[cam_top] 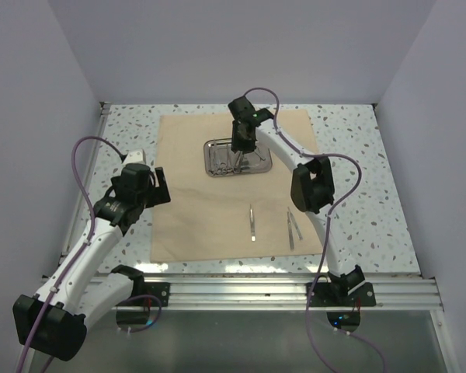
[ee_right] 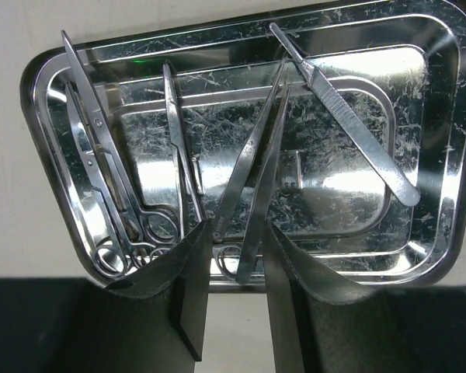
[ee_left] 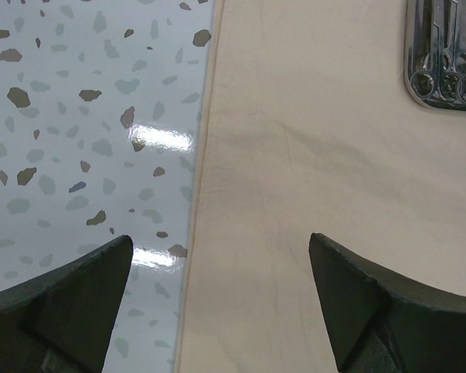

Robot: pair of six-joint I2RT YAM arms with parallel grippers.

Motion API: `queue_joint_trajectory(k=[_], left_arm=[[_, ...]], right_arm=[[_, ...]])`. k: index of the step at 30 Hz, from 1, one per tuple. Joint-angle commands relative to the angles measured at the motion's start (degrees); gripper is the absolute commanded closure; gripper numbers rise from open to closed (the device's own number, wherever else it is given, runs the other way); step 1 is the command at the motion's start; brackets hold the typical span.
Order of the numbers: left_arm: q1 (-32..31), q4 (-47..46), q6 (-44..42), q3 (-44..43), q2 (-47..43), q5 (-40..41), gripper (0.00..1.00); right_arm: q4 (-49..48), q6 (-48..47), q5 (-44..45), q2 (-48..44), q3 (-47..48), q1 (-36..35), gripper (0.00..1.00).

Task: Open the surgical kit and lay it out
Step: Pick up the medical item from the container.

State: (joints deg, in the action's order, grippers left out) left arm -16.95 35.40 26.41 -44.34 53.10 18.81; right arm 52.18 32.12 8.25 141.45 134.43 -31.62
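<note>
Top external: the tan cloth wrap lies open and flat. The shiny rectangular steel tray sits near its far edge, and thin silver instruments lie laid out by its near edge.

Left wrist: the left gripper is spread wide and empty over the cloth's left edge.

Right wrist: the right gripper narrowly straddles the silver tweezers in the tray, though I cannot tell if it is clamped. The steel scissors and the scalpel are left to lay out.

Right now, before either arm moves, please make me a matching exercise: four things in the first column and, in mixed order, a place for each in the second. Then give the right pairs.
Things
1. steel tray
2. scalpel handle
3. left end effector
4. right end effector

Places
a. open, above the left edge of the tan cloth
b. over the tray, one finger on each side of the tweezers
c. on the far half of the cloth
d. lying diagonally inside the tray

Pairs: 1-c, 2-d, 3-a, 4-b
</note>
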Motion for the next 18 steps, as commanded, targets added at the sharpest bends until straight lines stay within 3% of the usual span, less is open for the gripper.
queue_joint_trajectory(k=[1, 18], left_arm=[[-0.54, -1.30, 0.30, -0.05, -0.37, 0.53, 0.00], [-2.47, -1.38, 0.04, -0.22, 0.95, 0.18, 0.00]], right_arm=[[2.66, -0.92, 1.68, 1.55, 4.78, 0.15, 0.64], [3.28, -0.83, 3.79, 8.14, 6.19, 0.06, 0.64]])
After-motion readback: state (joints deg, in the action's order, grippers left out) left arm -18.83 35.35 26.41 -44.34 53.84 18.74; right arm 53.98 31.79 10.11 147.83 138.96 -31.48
